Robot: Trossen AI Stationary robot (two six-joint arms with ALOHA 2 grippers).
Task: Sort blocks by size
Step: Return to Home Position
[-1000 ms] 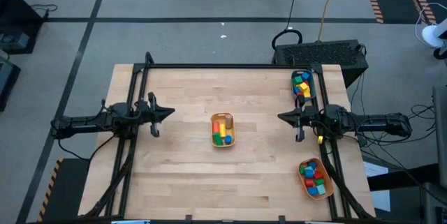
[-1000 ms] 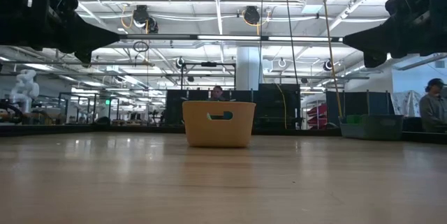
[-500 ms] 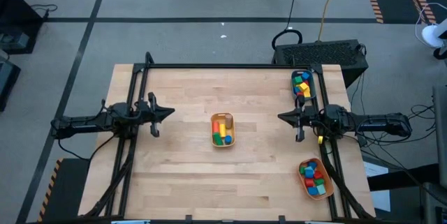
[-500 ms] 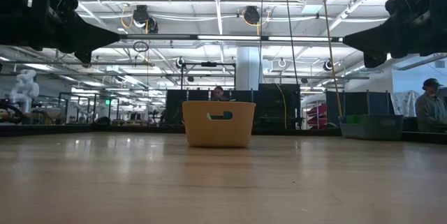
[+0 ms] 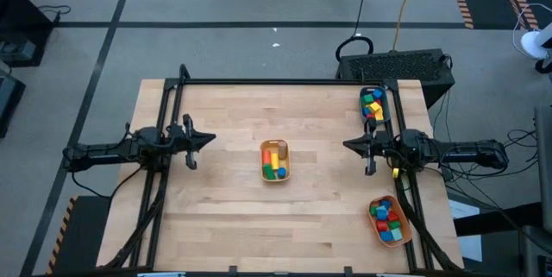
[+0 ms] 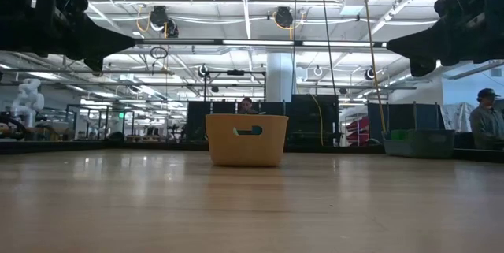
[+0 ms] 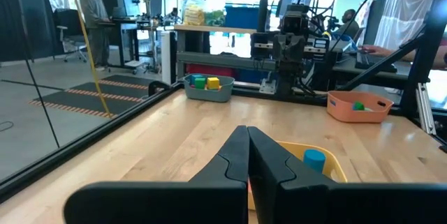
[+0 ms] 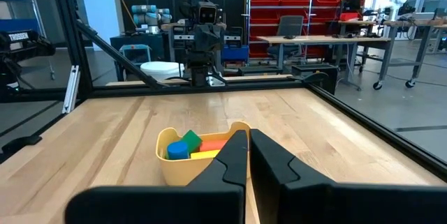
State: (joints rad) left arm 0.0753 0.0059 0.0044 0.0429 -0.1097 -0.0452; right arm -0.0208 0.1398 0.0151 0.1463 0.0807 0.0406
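My left gripper (image 5: 210, 138) hangs over the left side of the table (image 5: 224, 217). Its two fingers are pressed together and hold nothing. I think this is the going-home step, so the job now is to park both arms and bump nothing. I would keep the fingers together, keep the arm high, and go slow if it has to move at all. To me it looks close to its resting spot.

In the middle sits the yellow bin (image 6: 246, 149), well apart from both grippers. It holds a few blocks (image 5: 274, 172). I can see red, yellow, green and blue ones.

Next is my right gripper (image 5: 347, 145), over the right side of the table and pointing at the yellow bin. Its fingers are pressed together too, with nothing in them. This arm needs more care, I think, because it lies between two bins.

In the high view, the teal bin (image 7: 207, 95) is at the top right corner of the table, just beside the arm. It is filled with blue, yellow, red and green blocks. The orange bin (image 7: 356, 114) is at the bottom right corner. It holds red, blue, yellow and green blocks. Every block I can see is in a bin, so I think the sorting is done.
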